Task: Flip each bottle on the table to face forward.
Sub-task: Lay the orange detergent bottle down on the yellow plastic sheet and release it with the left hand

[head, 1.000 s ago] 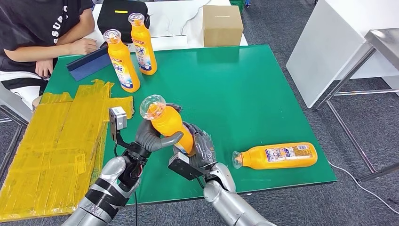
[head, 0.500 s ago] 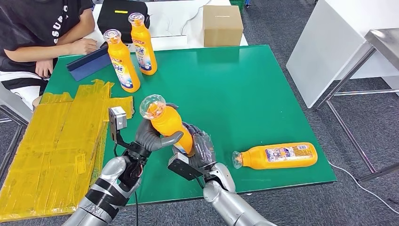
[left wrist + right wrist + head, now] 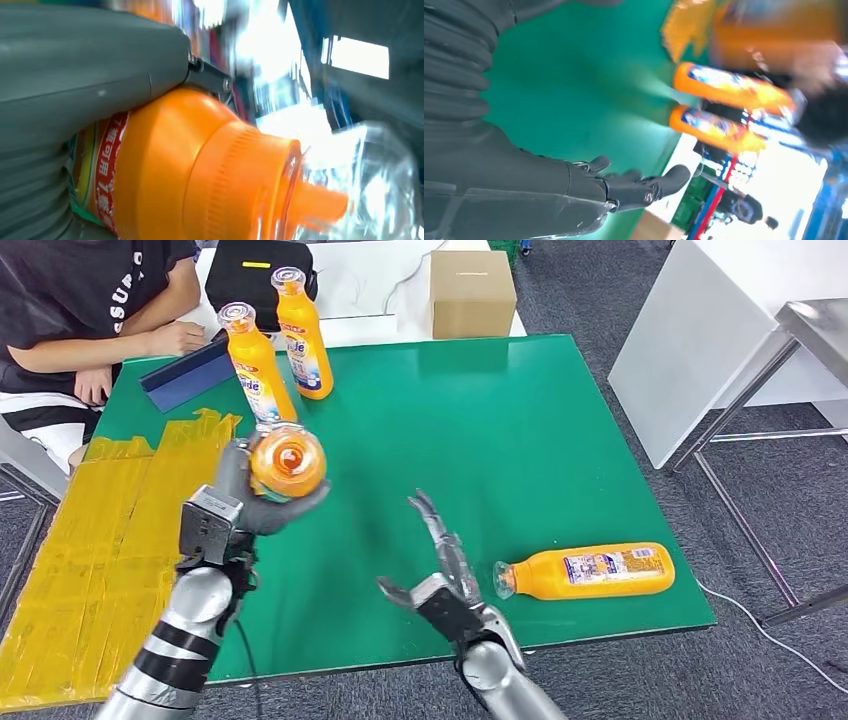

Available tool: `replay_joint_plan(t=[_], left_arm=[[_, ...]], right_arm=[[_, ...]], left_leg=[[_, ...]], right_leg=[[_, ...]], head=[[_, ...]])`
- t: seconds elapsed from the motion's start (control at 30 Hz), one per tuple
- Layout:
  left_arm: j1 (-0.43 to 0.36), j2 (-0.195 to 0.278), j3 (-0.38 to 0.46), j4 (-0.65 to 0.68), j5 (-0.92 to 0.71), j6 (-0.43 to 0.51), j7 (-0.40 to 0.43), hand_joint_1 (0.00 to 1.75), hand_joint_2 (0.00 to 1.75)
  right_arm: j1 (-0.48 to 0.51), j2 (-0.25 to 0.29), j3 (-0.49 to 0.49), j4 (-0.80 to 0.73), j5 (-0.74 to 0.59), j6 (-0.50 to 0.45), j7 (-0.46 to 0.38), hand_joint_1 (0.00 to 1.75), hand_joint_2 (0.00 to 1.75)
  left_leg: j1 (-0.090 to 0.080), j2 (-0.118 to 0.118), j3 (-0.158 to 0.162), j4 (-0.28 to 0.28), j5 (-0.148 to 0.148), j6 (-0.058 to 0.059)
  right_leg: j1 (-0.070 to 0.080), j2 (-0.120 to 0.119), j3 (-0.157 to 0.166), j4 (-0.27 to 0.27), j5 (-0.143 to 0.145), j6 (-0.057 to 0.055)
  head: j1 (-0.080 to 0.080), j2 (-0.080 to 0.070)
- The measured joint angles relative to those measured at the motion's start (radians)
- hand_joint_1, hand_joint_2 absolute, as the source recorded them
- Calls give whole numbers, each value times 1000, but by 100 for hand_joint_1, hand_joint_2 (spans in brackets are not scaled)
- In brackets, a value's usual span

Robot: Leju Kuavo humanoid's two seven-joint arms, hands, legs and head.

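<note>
My left hand point(image 3: 240, 502) grips an orange bottle point(image 3: 286, 461) and holds it up over the table's left part, its clear cap pointing at the camera. The left wrist view shows that bottle point(image 3: 200, 165) close up, in the hand point(image 3: 75, 85). My right hand point(image 3: 440, 570) is open above the green table point(image 3: 480, 420), fingers spread, holding nothing; in the right wrist view the same hand point(image 3: 624, 187) shows empty. Another orange bottle point(image 3: 590, 571) lies on its side near the front right edge. Two orange bottles point(image 3: 258, 370) point(image 3: 304, 335) stand upright at the back left.
A person in a black shirt point(image 3: 80, 310) sits at the back left corner. A dark blue board point(image 3: 190, 372) lies near the standing bottles. Yellow tape point(image 3: 120, 530) covers the left strip. A cardboard box point(image 3: 472, 293) and a black bag point(image 3: 250, 270) sit behind the table.
My right hand has let go of the bottle and opened. My left hand has carried the bottle left and up, turning its cap toward the camera.
</note>
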Motion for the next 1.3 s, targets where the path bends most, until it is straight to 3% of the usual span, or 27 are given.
replay_joint_plan(t=[0.1,0.2,0.53,0.67,0.8,1.03,1.2,1.3], left_arm=[[6,37,76,-37,-312,73,73,175,175],[1,67,129,-36,-470,70,135,175,175],[-14,91,185,-28,-499,67,147,175,175],[-15,93,190,-27,-522,68,159,175,175],[-43,112,190,23,-733,39,271,175,175],[-168,146,161,358,-1023,-99,399,175,175],[-221,110,185,631,-864,-214,343,175,175],[-240,88,205,748,-820,-215,333,175,175]], right_arm=[[77,-25,-86,-160,-63,115,-11,0,175],[127,-36,-163,-266,-95,188,-21,0,175],[175,-47,-248,-388,-103,211,-23,0,175],[179,-47,-256,-399,-104,214,-23,0,0],[181,-47,-274,-408,-119,243,-22,0,175],[179,-48,-307,-414,-121,292,2,0,175],[161,-43,-311,-407,-98,295,30,0,175],[137,-40,-308,-389,-84,286,37,0,175]], left_leg=[[1,0,0,0,0,0],[1,1,0,0,0,0],[0,1,1,0,0,0],[0,1,1,0,0,0],[0,1,1,0,0,0],[1,1,1,0,1,0],[0,1,1,0,1,0],[0,0,1,0,1,0]], right_leg=[[1,0,0,0,-1,-1],[0,0,0,0,0,-1],[0,0,0,0,0,0],[0,0,0,0,0,-1],[0,0,0,0,0,-1],[0,0,0,0,1,-1],[0,0,1,0,1,-1],[-1,0,2,0,0,-1]], head=[[0,0],[0,0],[0,0],[0,0],[0,0],[0,0],[0,0],[0,0]])
